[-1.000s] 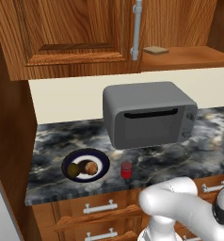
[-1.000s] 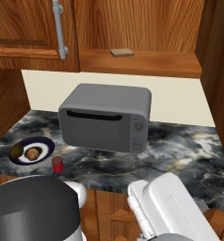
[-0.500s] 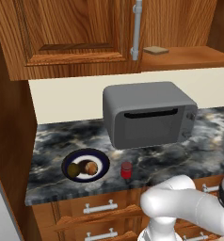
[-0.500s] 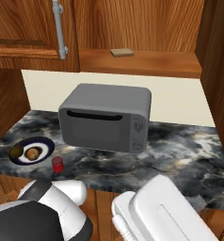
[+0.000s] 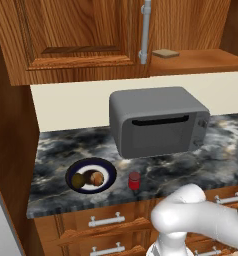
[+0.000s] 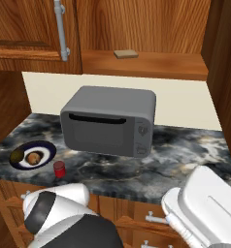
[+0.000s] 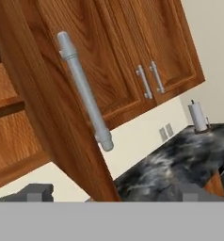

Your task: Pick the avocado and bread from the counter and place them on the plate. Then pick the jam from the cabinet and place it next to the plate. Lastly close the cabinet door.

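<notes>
Your small dark olive-green avocado [image 5: 78,180] and the round brown bread roll [image 5: 96,178] lie side by side on the round navy-rimmed plate [image 5: 108,168], which sits on the dark veined marble counter [image 5: 51,150] left of the grey boxy microwave [image 5: 158,120]. The small red jam jar [image 5: 134,180] stands upright on the counter just beside the plate's right edge, apart from it. Above, the reddish-brown wooden wall cabinet [image 5: 76,40] has one door swung open, showing a shelf with a flat tan square slab [image 5: 165,52]. In the hand view you see the open door's edge [image 7: 52,117] and its vertical grey bar handle [image 7: 84,89] close up. Your gripper [image 7: 111,194] has its jaws spread wide, holding nothing.
</notes>
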Robot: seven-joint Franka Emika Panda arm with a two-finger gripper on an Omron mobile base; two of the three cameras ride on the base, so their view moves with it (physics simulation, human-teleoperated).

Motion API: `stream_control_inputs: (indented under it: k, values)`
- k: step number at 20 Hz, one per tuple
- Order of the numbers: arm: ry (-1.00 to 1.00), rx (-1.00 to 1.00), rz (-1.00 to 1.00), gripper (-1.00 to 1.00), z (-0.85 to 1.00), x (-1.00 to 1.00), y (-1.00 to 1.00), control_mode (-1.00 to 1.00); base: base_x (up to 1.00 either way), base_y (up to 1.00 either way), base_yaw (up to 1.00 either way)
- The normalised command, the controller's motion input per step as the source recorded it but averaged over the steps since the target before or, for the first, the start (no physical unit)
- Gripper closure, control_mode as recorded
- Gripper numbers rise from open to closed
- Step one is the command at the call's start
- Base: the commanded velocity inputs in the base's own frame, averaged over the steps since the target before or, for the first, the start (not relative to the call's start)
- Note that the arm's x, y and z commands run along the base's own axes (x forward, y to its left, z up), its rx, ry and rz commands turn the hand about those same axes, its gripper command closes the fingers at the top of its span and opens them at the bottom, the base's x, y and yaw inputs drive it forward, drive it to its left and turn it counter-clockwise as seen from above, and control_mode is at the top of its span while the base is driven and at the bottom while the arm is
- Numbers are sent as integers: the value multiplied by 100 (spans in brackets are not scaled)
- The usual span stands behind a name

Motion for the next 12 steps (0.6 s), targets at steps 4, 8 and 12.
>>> stream_control_inputs:
  k: [4,8,12]
  values:
    - [-5,0,23,-100,0,-82,-71,-100,0,0,0]
    - [-6,3,25,-100,14,-64,-74,-100,0,0,0]
    - [2,4,44,-100,27,6,-43,-100,0,0,0]
